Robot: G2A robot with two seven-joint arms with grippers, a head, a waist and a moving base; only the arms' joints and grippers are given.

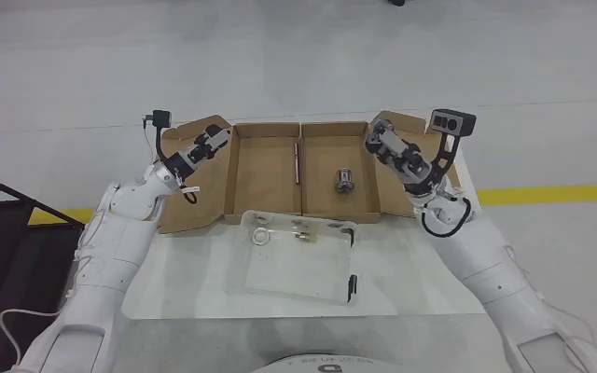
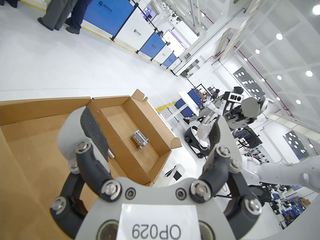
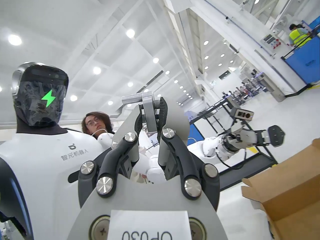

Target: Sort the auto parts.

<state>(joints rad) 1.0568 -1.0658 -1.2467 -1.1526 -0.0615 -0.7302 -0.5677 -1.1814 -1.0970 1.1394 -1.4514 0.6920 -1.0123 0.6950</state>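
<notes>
A cardboard box [image 1: 263, 179] with two compartments lies open on the table. A thin metal rod [image 1: 297, 160] rests in its left compartment, and a small silver cylindrical part [image 1: 344, 179] [image 2: 140, 139] sits in the right one. My right gripper [image 1: 377, 135] [image 3: 152, 108] hovers over the box's right edge, tilted upward and shut on a silver metal part [image 3: 146, 103] with a disc and a short cylinder. My left gripper [image 1: 219, 137] [image 2: 152, 123] hangs above the box's left flap, open with nothing between its fingers.
A clear plastic tray [image 1: 298, 270] lies in front of the box, holding a metal ring [image 1: 259, 236], a small fitting [image 1: 300, 234] and two black pieces [image 1: 353, 284]. The box flaps [image 1: 191, 200] spread out on both sides. A person stands behind the robot.
</notes>
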